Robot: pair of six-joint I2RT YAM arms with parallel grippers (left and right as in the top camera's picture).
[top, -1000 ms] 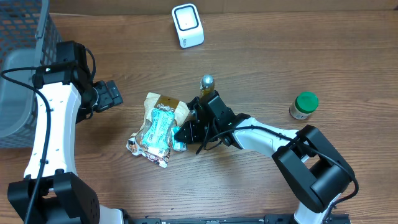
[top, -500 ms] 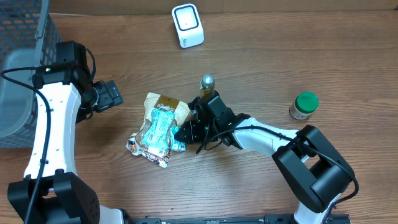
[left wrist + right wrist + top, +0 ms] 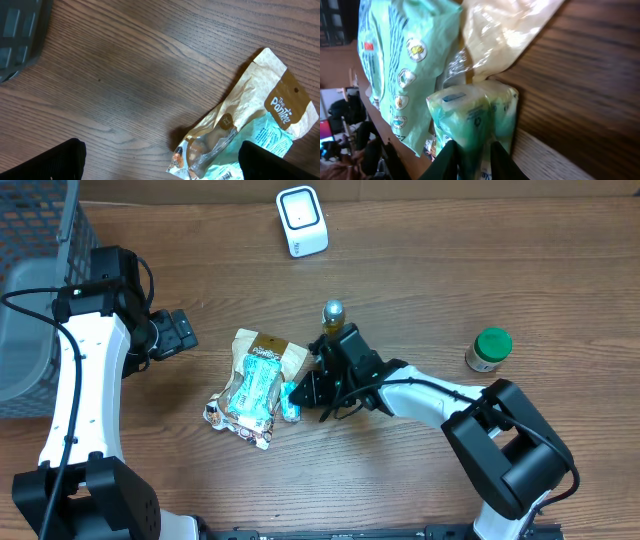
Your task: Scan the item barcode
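Right tool (image 3: pixel 302 392) is mid-surface (image 3: pixel 450 260), fingers (image 3: pixel 449 165) nearly together & pinched on one end of a small green packet (image 3: pixel 290 402). The wrist view shows the packet squeezed btwn the two dark tips, w/ its other side against the neighbouring bags. Can't tell if it's clear of the wood. Just left of it, touching, lies a pile: a mint-green bag (image 3: pixel 255 383) on top of a brown pouch (image 3: pixel 275 348), w/ a crinkled foil wrapper (image 3: pixel 225 420) at the near-left corner. Left tool (image 3: pixel 180 332) hangs left of the pile, apart from it, jaws spread fully wide & nothing in them. Its wrist view has the brown pouch at lower right & wood grain across the rest. Scanner (image 3: pixel 301 220), white w/ a pale, dark-outlined window, stands at far centre, well apart from the packet. A bottle w/ silver cap (image 3: pixel 333 312) stands just far of the right tool's wrist. A green-capped jar (image 3: pixel 489 348) is over on the right. A grey basket (image 3: pixel 30 290) sits at the far-left edge.
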